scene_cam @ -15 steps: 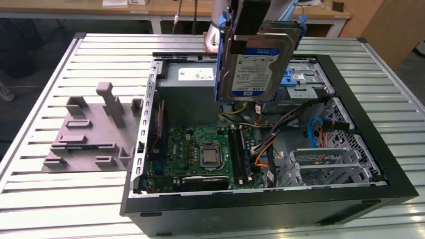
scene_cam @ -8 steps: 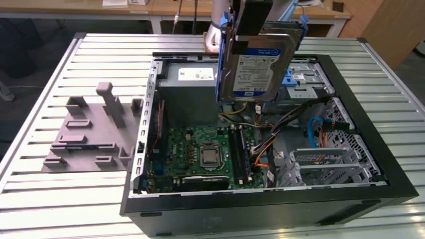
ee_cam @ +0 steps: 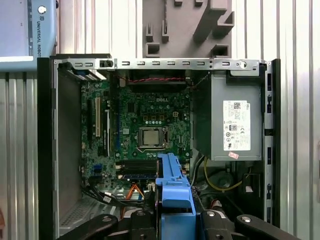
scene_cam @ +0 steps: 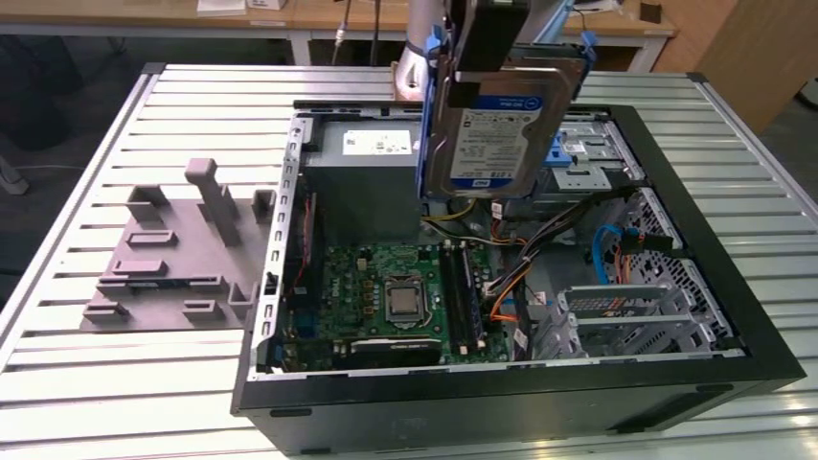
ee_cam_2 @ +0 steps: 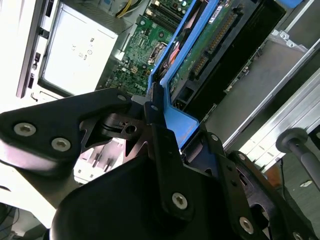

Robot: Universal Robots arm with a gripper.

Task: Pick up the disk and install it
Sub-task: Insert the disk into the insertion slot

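Note:
The disk point(scene_cam: 484, 134), silver with a blue-and-white label and a blue bracket around it, hangs upright over the open computer case point(scene_cam: 511, 388). My gripper point(scene_cam: 492, 34) is shut on its upper end. In the second wrist view the black fingers point(ee_cam_2: 156, 127) clamp the blue bracket point(ee_cam_2: 176, 122), and the disk's green circuit side point(ee_cam_2: 210, 45) runs away from them. In the first wrist view the bracket's edge point(ee_cam: 172, 185) juts from the gripper point(ee_cam: 172, 217) above the motherboard point(ee_cam: 150, 130). The disk touches nothing inside the case.
The case lies on its side on a slatted metal table point(scene_cam: 102, 383). Inside are the grey power supply point(scene_cam: 364, 158), a metal drive bay with a blue latch point(scene_cam: 581, 158) and loose cables point(scene_cam: 511, 254). A grey moulded fixture point(scene_cam: 179, 249) sits at the exterior view's left.

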